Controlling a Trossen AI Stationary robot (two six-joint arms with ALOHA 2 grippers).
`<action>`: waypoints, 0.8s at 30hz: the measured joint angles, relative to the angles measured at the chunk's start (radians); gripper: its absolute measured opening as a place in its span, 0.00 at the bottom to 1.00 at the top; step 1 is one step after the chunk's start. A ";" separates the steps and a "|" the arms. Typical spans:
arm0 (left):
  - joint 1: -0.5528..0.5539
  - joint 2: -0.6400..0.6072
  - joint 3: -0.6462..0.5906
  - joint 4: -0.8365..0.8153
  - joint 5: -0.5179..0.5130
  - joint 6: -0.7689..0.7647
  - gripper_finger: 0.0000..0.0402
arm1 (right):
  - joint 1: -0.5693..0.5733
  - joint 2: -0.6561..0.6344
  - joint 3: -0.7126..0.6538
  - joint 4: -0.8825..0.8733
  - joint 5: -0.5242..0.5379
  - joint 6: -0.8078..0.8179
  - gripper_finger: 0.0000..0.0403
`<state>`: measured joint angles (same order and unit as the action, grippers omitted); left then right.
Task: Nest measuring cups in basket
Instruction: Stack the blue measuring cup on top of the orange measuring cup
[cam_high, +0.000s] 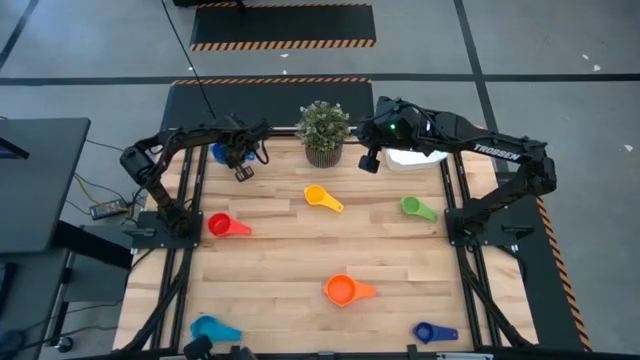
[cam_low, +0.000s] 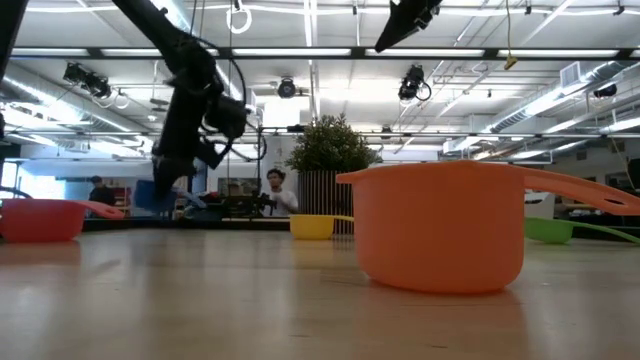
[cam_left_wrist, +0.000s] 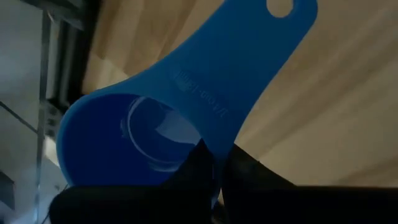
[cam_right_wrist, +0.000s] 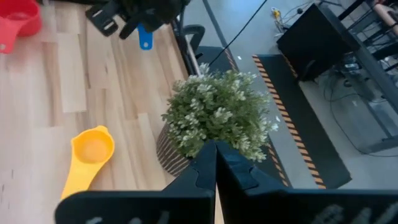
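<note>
Cups (cam_high: 340, 290) — orange, yellow, red, green, blues; plant pot (cam_right_wrist: 171, 152) — striped.

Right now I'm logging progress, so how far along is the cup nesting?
Barely started: no cup shows in the basket. In hand: the left gripper is shut on the blue cup, off the table. The right gripper, shut, holds nothing. Left on the table: red, yellow, green, orange, light blue, dark blue cups.

"TROSSEN" in white on the right arm (cam_high: 497, 152); the blue cup's (cam_left_wrist: 186, 93) embossed handle lettering seems unreadable.
</note>
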<state>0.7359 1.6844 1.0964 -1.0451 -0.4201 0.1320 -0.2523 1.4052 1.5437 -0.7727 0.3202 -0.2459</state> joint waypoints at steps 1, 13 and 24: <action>-0.017 -0.011 0.028 -0.031 0.003 -0.023 0.03 | 0.000 0.000 0.005 -0.003 0.001 0.000 0.02; -0.328 -0.113 0.448 -0.315 0.055 -0.304 0.03 | 0.033 -0.001 0.191 -0.222 0.064 -0.061 0.02; -0.727 -0.114 0.648 -0.436 0.056 -0.755 0.03 | 0.174 -0.001 0.465 -0.428 0.172 -0.068 0.02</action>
<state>0.0090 1.5700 1.7447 -1.4807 -0.3638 -0.6229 -0.0780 1.4044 2.0084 -1.2009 0.4918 -0.3141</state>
